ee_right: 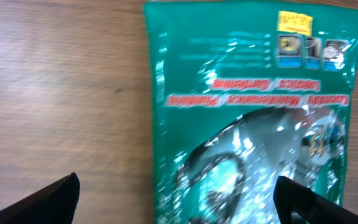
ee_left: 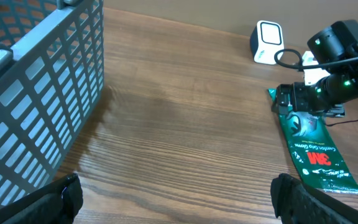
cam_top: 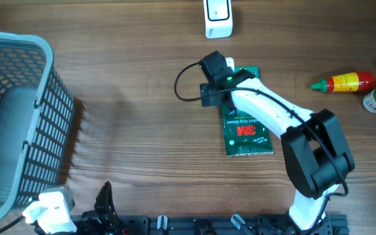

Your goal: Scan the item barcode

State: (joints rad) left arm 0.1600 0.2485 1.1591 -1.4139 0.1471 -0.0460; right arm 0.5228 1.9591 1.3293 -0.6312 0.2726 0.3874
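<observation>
Right of centre on the desk [cam_top: 142, 130], shows the green 3M packet [cam_top: 245, 134] lying flat, printed face up, long side running top to bottom of the overhead frame. Over its upper end, sets the right fingers [ee_right: 61, 205] spread wide, gripping nothing; fills most of the right-wrist frame with the packet. At the lower left edge, shows the left fingers [ee_left: 64, 202] fully apart too, empty, beside the grey basket [cam_top: 57, 124]. At top centre, places 1 white scanner [cam_top: 218, 18]; at far right, 2 bottles [cam_top: 344, 82].
</observation>
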